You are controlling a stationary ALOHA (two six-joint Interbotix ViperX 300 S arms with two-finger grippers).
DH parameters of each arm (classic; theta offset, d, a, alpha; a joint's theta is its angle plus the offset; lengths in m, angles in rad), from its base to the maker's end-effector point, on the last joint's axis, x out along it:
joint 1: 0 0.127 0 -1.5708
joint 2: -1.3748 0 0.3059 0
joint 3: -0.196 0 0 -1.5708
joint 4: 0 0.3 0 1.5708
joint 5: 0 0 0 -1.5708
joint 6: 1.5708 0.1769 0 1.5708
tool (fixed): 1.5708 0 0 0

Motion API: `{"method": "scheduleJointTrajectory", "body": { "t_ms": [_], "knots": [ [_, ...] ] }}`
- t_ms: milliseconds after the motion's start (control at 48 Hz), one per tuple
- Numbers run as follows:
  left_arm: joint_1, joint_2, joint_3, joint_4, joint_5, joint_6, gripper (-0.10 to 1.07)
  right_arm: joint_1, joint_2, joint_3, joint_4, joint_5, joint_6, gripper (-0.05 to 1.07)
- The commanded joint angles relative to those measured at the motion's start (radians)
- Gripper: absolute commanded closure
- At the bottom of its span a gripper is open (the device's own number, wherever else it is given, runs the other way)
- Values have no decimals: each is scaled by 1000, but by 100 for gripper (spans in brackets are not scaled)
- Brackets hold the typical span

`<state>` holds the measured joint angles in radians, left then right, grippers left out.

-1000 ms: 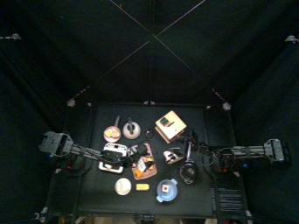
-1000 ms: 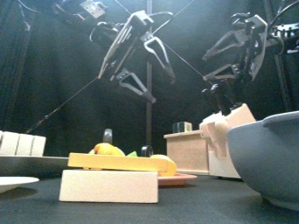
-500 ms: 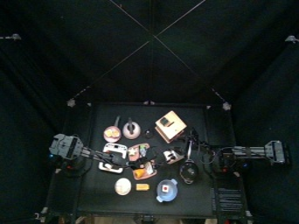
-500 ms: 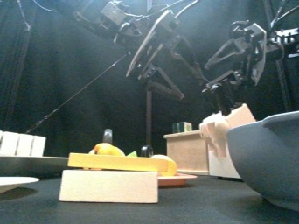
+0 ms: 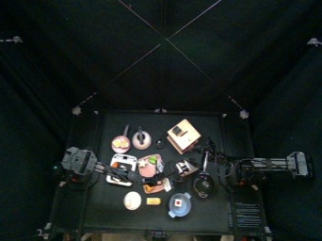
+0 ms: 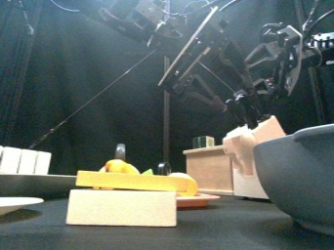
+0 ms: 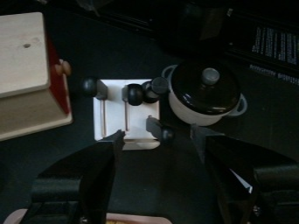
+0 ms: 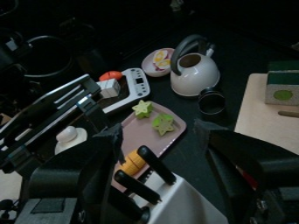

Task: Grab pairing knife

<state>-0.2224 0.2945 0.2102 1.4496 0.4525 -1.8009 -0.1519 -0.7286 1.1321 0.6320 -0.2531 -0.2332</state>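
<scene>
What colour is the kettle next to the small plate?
The kettle is white with a dark lid and handle; the right wrist view shows it best.

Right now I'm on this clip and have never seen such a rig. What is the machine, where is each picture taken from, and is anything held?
It is a robot with two black arms at a small black table. Each arm ends in a two-jawed claw. One picture looks straight down from high above, one looks level from the table's front edge, and the other two come from cameras on each wrist. On the table lie a white kettle, a white knife rack with black handles, a pink board, a wooden box and a blue bowl. The left claw hangs open above the knife rack. The right claw is open too. Nothing is held.
</scene>
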Motion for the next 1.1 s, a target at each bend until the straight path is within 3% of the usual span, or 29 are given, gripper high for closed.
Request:
{"method": "scheduleJointTrajectory", "body": {
  "t_ms": [0, 271, 479, 1083],
  "knots": [
    [5, -3, -35, 6, 12, 0, 2, -3, -2, -9, -2, -2, -2, 6],
    [8, 11, -37, 8, 110, 2, 3, -5, -2, -9, -2, -2, -2, 6],
    [9, 12, -40, 14, 110, 2, 5, -9, -2, -9, -2, -2, -2, 6],
    [6, 9, -51, 12, 107, 2, 39, -8, -2, -9, -2, -2, -2, 6]
  ]
}}
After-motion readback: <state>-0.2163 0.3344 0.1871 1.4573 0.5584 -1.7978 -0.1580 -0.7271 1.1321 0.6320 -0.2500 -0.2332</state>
